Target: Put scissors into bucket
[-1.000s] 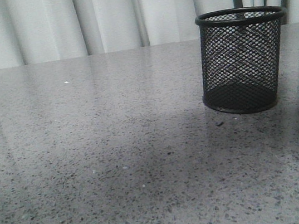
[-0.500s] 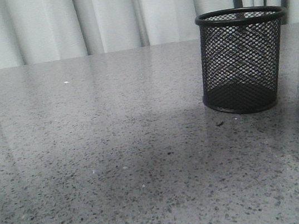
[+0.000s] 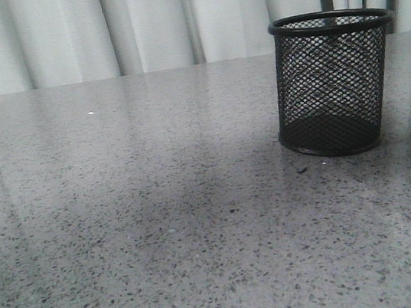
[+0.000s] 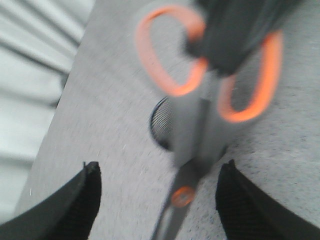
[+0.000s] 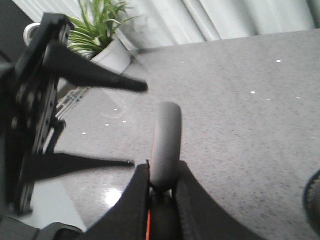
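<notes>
The bucket point(image 3: 336, 82), a black wire-mesh cup, stands upright on the right of the table; neither gripper appears in the front view. The scissors point(image 4: 197, 130) hang in the air, blurred, orange-lined loops up and blades down. In the left wrist view they show between the spread fingers of my left gripper point(image 4: 160, 170), which is open and not touching them. The bucket's mouth point(image 4: 161, 122) shows on the table beyond. My right gripper point(image 5: 162, 172) is shut on the grey handle of the scissors point(image 5: 166, 140). Its dark fingers point(image 4: 235, 30) cover the loops.
The grey speckled table point(image 3: 163, 230) runs back to a white curtain point(image 3: 94, 31). In the right wrist view the left arm point(image 5: 35, 100) is close by with its fingers spread, and a potted plant point(image 5: 102, 35) stands beyond the table edge.
The bucket has not moved. The dark shadow on the middle of the table has faded and shifted.
</notes>
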